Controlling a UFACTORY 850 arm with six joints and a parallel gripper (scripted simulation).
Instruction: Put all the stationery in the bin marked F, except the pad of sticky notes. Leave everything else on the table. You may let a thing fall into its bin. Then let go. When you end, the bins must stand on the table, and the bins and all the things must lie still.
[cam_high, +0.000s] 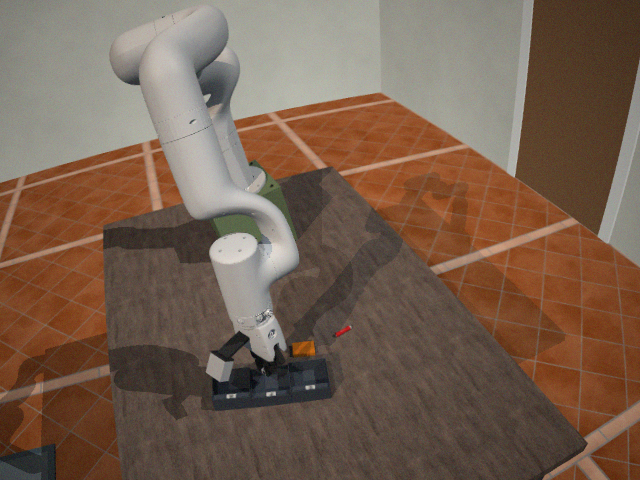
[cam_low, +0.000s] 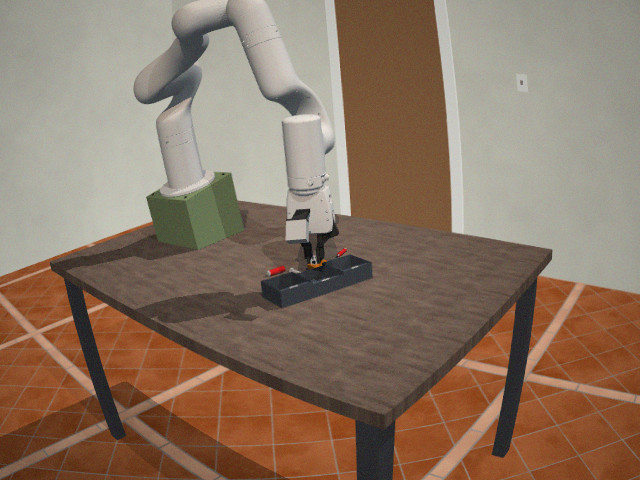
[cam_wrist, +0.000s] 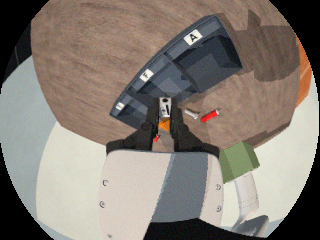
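Note:
A dark tray of three bins (cam_high: 271, 384) stands on the table; it also shows in the exterior view (cam_low: 316, 279) and in the wrist view (cam_wrist: 180, 70). One end bin is marked A (cam_wrist: 194, 38), the middle one F; the other label is too small to read. My gripper (cam_high: 267, 367) points down over the back edge of the middle bin, also seen from the other side (cam_low: 313, 258). It is shut on a small silver thing with a dark hole (cam_wrist: 158, 138), too small to name. A red pen (cam_high: 342, 331) lies behind the tray. An orange sticky-note pad (cam_high: 302, 348) lies against the tray's back.
A red cylinder and a silver bolt lie on the table behind the tray's other end, hidden by the arm in the top view. The green robot base (cam_low: 195, 209) stands at the far side of the table. A white camera box (cam_high: 218, 366) sticks out beside the gripper.

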